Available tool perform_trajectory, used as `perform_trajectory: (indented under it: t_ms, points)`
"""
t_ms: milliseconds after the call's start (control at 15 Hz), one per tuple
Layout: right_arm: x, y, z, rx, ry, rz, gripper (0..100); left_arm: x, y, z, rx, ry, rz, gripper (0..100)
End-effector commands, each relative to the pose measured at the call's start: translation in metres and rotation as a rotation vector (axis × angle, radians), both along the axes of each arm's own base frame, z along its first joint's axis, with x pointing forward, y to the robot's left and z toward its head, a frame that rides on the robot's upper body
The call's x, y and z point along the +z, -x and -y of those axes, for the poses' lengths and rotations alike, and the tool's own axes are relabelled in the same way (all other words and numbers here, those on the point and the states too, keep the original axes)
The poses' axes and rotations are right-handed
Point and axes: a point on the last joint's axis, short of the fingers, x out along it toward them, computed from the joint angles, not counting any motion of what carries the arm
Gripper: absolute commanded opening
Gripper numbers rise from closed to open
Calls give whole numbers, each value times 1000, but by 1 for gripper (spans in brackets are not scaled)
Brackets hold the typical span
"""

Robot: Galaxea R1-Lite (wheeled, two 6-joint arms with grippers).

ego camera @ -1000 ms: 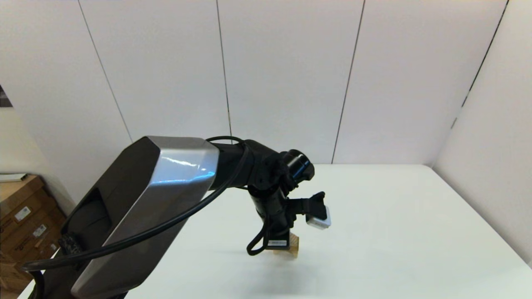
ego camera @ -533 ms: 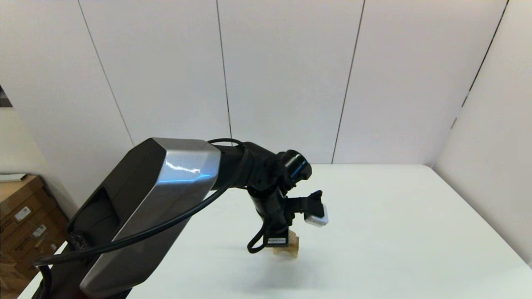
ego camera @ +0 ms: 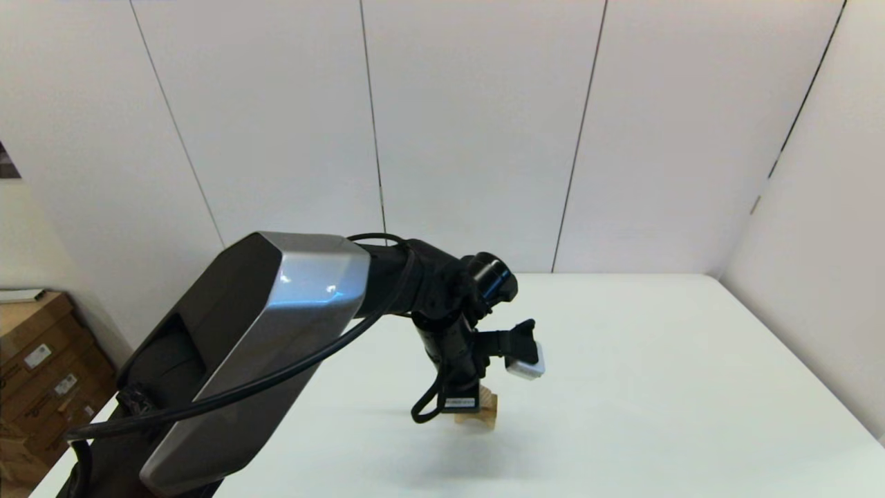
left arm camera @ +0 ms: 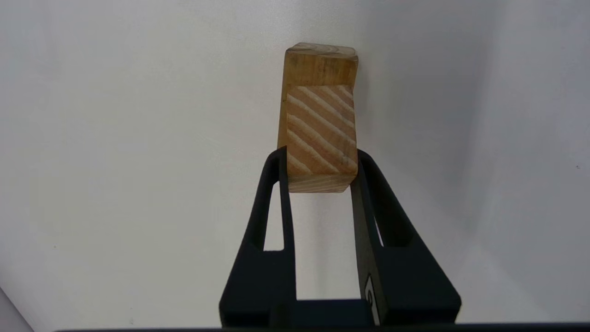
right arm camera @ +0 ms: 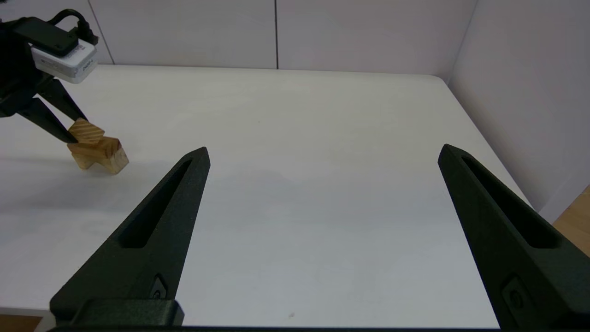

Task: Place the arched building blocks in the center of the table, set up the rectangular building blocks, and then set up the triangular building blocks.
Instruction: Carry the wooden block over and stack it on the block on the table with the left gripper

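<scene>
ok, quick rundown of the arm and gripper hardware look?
The left arm has a black body with a silver faceted shell, and a looping black cable. A white-and-black camera module is mounted at its wrist. The left gripper and the right gripper both have long black tapered fingers with slot cut-outs.

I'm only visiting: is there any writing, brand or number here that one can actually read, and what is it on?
No text is legible.
White label on the black left tool, shut on a light-wood block: too small.
White camera box on that arm: print blurred.
White stickers on brown cardboard boxes: unreadable.
Small marks on the open black right tool: too small.
</scene>
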Motion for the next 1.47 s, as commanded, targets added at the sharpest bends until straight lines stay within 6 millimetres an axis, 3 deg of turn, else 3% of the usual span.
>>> perform_trajectory:
  t_ms: [67,1467]
  points:
    - [0,0,0,0,0,0,100,0,1,0,-7,-3,-3,0]
    - [0,0,0,0,0,0,100,-2,2,2,-11,-7,-6,0]
